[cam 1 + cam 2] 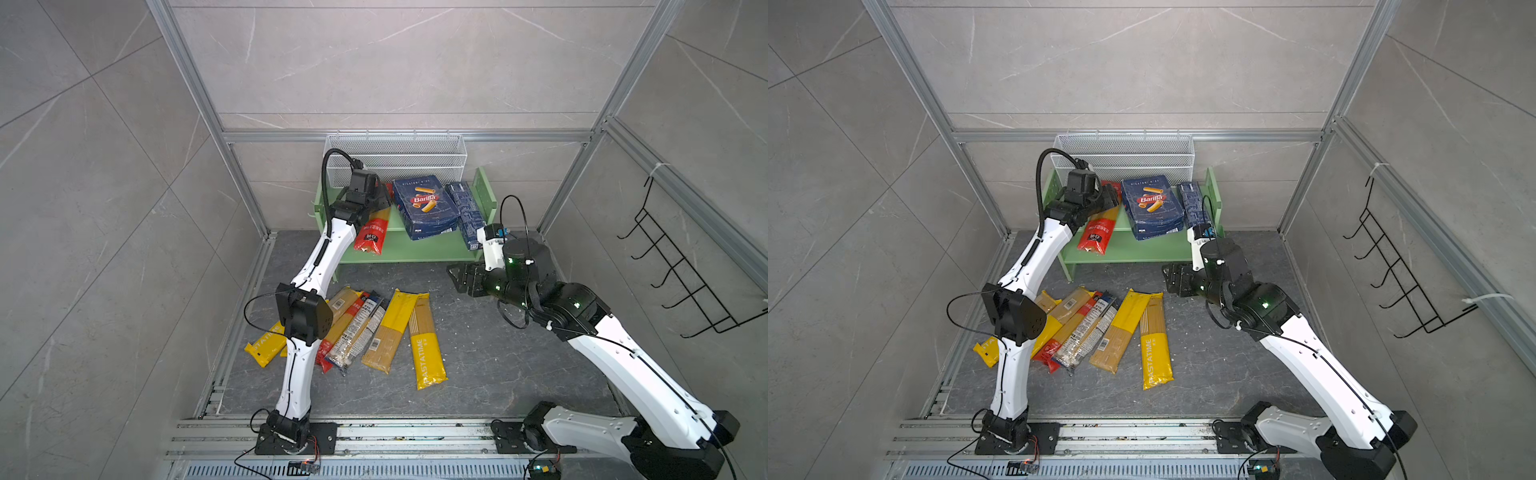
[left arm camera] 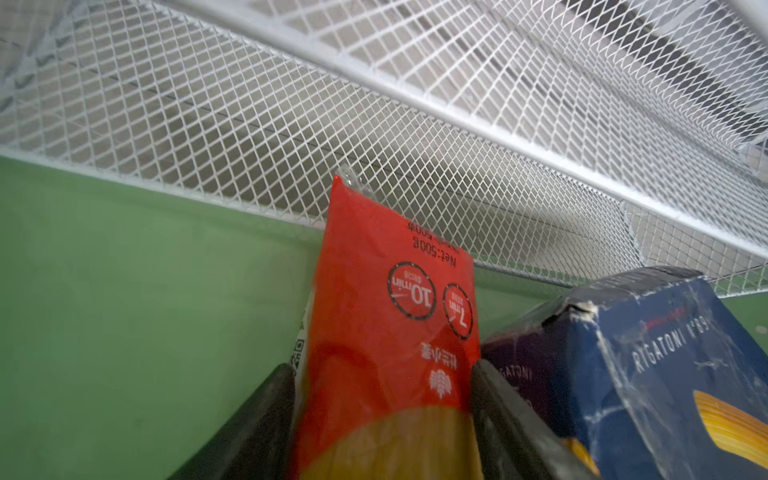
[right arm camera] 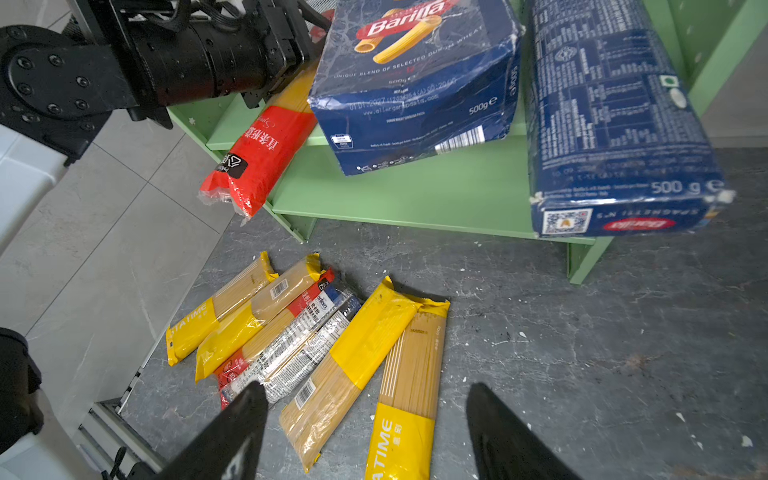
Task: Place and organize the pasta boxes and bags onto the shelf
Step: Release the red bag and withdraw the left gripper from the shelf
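The light green shelf stands at the back. On its upper board the wide Barilla box leans, with the narrow blue box to its right. A red bag lies on the same board and overhangs the front edge. My left gripper is on the bag's far end. In the left wrist view both fingers are opening at the sides of the red bag. Several bags lie on the floor. My right gripper hovers open and empty above them, before the shelf's right end.
A white mesh basket hangs just behind and above the shelf, close over the left gripper. A black wire hook rack is on the right wall. The left arm's elbow hangs over the leftmost floor bags. Aluminium posts frame the cell.
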